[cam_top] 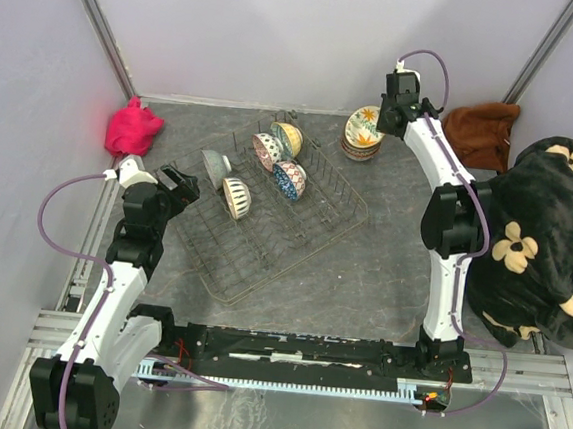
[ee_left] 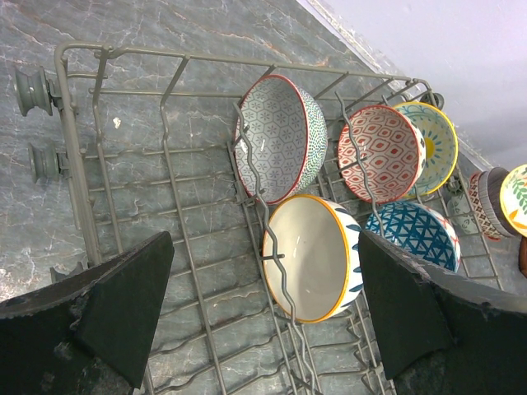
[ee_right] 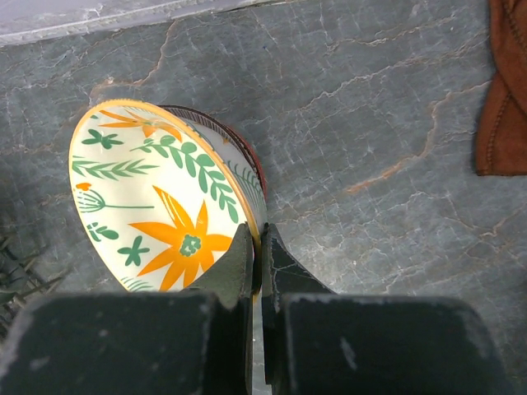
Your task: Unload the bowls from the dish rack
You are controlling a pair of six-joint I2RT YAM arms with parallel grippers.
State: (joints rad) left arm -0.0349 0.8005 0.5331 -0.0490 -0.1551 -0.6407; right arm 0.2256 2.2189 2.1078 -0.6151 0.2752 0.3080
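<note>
The dark wire dish rack [cam_top: 283, 236] lies mid-table. In it stand a grey bowl [cam_top: 214, 166], a white bowl with an orange rim [cam_top: 236, 197], a red patterned bowl [cam_top: 268, 151], a yellow bowl [cam_top: 288, 136] and a blue bowl [cam_top: 290, 180]. My left gripper [cam_top: 180, 186] hovers open over the rack's left end; in its wrist view the white bowl [ee_left: 309, 257] sits between the fingers [ee_left: 123, 304], further off. My right gripper [ee_right: 258, 247] is shut on the rim of a floral bowl [ee_right: 156, 197], tilted on a stack of bowls [cam_top: 361, 146] behind the rack.
A pink cloth [cam_top: 133, 128] lies at the back left, a brown cloth [cam_top: 481, 131] at the back right, and a dark flowered blanket [cam_top: 540, 247] along the right side. The rack's wheels [ee_left: 33, 86] stick out at its left end.
</note>
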